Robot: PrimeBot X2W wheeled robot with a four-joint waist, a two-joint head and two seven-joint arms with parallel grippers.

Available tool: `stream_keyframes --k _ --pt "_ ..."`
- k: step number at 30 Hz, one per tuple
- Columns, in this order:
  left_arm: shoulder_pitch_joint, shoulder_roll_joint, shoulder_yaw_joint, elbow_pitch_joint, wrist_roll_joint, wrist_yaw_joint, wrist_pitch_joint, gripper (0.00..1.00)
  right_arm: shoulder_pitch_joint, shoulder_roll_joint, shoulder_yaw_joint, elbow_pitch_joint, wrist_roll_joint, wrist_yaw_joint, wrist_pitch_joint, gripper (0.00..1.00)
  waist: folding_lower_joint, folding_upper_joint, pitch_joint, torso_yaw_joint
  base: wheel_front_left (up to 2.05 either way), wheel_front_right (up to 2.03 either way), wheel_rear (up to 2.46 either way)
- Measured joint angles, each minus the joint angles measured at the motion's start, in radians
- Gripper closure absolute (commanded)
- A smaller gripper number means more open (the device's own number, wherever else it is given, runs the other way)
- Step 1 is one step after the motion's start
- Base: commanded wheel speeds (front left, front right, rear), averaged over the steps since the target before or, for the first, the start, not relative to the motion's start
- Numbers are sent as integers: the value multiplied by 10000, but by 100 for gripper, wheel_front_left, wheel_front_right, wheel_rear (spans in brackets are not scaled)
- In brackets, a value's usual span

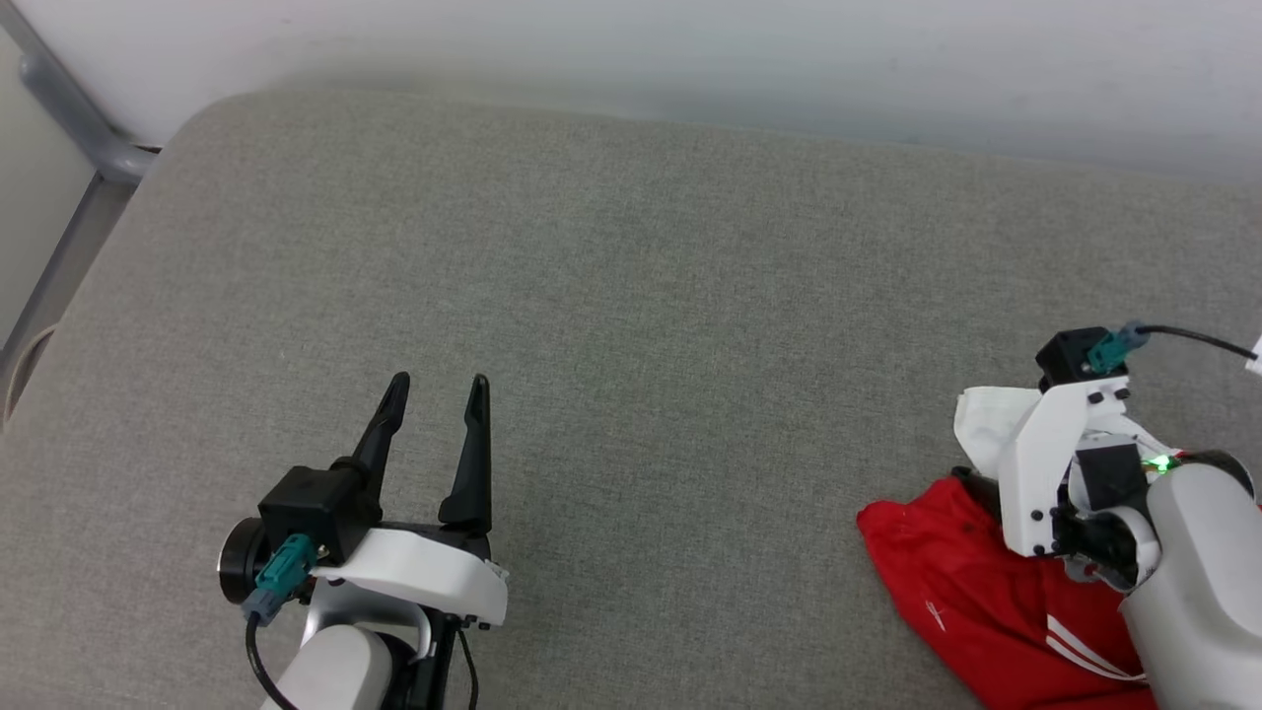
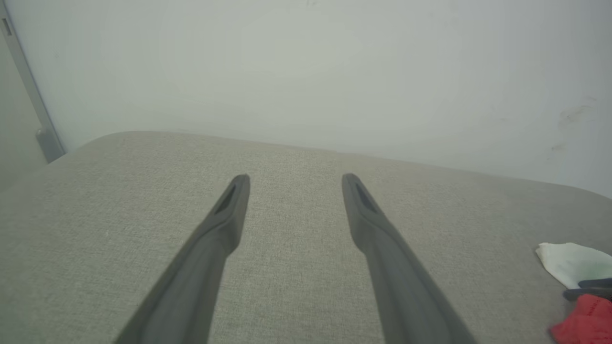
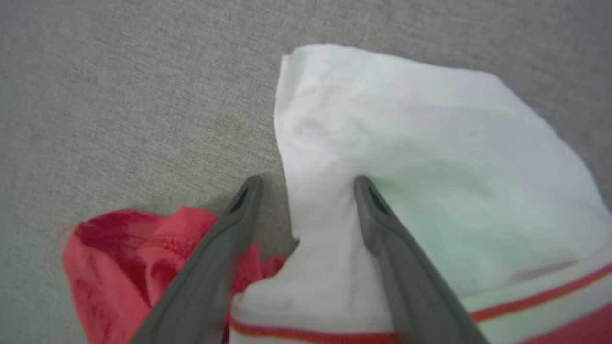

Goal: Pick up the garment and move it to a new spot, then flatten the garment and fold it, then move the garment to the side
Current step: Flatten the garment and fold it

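— How does the garment [image 1: 937,582] look?
— We see it crumpled, bright red, with a white sleeve [image 3: 406,143] and striped trim. It lies on the right side of the grey cushion [image 1: 631,296], near us.
— And the claws?
— Our right gripper [image 3: 307,186] points down, its fingers apart astride a sleeve fold, not clamped. Our left gripper [image 1: 440,385] hovers wide open, empty. Behind stands a pale wall [image 1: 690,49].

Left hand [image 2: 295,177], fingers spread apart, above grey cushion [image 2: 95,215]; garment [image 2: 569,263] bunched at right edge.
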Motion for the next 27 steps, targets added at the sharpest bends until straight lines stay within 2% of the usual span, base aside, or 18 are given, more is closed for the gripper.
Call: stream_keyframes --k 4,5,6,9,15,25,27 --pt "-138 -159 -13 169 0 -86 -75 0 -564 -128 370 974 232 0 585 0 0 0 388 187 0 0 0" --pt "-182 -176 -12 198 2 -98 -82 0 -639 -127 393 1131 263 0 708 58 -1 0 427 208 0 0 0" --pt "-203 -188 -2 219 2 -100 -86 0 -726 -121 407 1237 366 0 869 100 -1 0 450 217 0 0 0" --pt "-202 -222 42 322 -4 -100 -117 0 -802 -130 570 1338 621 -4 811 100 -1 0 444 187 0 0 0" --pt "-184 -199 109 433 -13 -102 -157 0 -949 50 1269 1001 986 -8 -150 100 0 0 198 -7 0 0 0" --pt "-49 -107 25 376 -12 -94 -69 0 -1731 1432 4234 -1526 2128 -2 -1467 100 0 0 -193 -429 0 0 0" --pt "-53 -115 -36 339 -13 -96 -56 0 -1779 1707 5179 -1941 2506 -2 -1747 100 0 0 -164 -409 0 0 0"
